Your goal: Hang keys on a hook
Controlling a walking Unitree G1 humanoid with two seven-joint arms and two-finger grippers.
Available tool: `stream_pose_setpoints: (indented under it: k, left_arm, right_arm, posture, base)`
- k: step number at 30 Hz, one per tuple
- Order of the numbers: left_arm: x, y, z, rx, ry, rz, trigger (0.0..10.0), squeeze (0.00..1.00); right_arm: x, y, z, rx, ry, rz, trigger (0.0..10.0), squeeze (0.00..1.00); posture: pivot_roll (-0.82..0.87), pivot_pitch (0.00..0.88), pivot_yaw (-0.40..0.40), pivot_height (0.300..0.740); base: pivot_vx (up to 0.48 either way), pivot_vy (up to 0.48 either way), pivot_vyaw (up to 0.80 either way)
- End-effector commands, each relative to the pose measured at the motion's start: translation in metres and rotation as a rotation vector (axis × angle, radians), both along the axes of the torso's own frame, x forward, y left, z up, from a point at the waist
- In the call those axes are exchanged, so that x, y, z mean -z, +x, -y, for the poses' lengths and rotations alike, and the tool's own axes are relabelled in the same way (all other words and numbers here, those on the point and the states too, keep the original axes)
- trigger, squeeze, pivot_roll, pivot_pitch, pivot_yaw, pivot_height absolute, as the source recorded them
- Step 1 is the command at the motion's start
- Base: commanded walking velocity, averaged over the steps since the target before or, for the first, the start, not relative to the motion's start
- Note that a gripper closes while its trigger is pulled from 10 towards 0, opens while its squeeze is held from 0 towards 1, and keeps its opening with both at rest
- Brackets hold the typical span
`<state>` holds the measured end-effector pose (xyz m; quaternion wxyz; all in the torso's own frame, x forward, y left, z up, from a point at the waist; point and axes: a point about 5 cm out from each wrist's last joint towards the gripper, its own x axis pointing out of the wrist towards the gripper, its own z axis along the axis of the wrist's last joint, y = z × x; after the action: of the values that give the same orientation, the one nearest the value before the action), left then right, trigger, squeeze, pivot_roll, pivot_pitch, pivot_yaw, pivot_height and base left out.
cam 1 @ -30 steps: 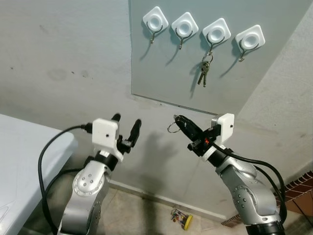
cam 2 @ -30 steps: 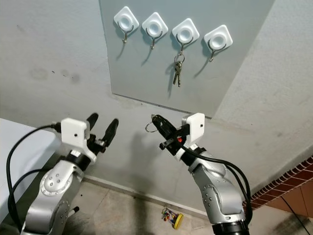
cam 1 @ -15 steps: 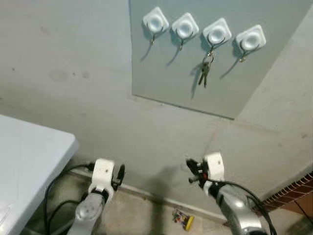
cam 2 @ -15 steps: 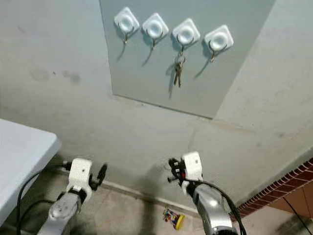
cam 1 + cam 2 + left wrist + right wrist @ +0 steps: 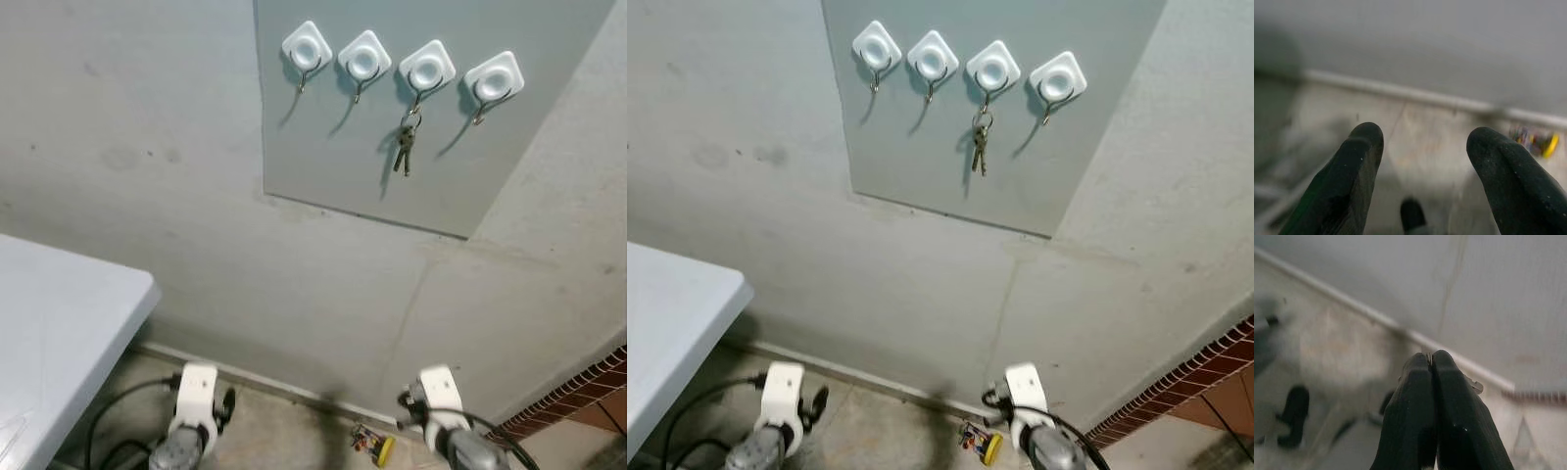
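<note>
Now keys (image 5: 403,152) on 3rd hook (image 5: 417,89), long axis vertical; left fingers (image 5: 1349,181) apart, right fingers (image 5: 1415,406) pressed together.

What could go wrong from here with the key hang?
1. The right gripper is shut with only a thin metal piece peeking beside its fingers. So shallow a pinch may slip on the way up.
2. Both grippers, the left gripper too, sit low by the floor, far below the hooks; a long lift invites misalignment.
3. The third hook already carries keys; a sloppy approach could knock them off.
</note>
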<state>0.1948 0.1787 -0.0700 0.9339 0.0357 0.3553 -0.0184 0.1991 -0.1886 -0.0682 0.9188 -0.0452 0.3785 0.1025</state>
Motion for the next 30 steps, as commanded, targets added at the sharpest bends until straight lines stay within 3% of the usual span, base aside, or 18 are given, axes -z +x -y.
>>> stream_pose_setpoints:
  k: [1,7,12,30]
  left_arm:
    - [0.008,-0.013,-0.005,-0.008,0.018,-0.059,10.0,0.00]
    - [0.018,-0.032,-0.010,-0.042,0.026,-0.130,10.0,0.00]
    - [0.020,-0.038,-0.011,-0.047,0.029,-0.148,10.0,0.00]
    - [0.020,-0.036,-0.012,-0.055,0.025,-0.145,10.0,0.00]
  right_arm:
    - [0.006,-0.010,0.005,0.029,-0.016,-0.053,10.0,0.00]
    - [0.017,-0.031,0.010,0.064,-0.034,-0.133,10.0,0.00]
    - [0.020,-0.038,0.013,0.130,-0.021,-0.155,10.0,0.00]
    - [0.020,-0.038,0.015,0.128,-0.020,-0.159,10.0,0.00]
  posture:
    - [-0.08,0.028,-0.015,0.740]
    - [-0.08,0.015,-0.012,0.740]
    - [-0.07,0.009,-0.013,0.740]
    - [-0.07,0.000,-0.019,0.740]
  base:
    - [0.000,0.000,0.00]
    - [0.000,0.000,0.00]
    - [0.000,0.000,0.00]
    - [0.000,0.000,0.00]
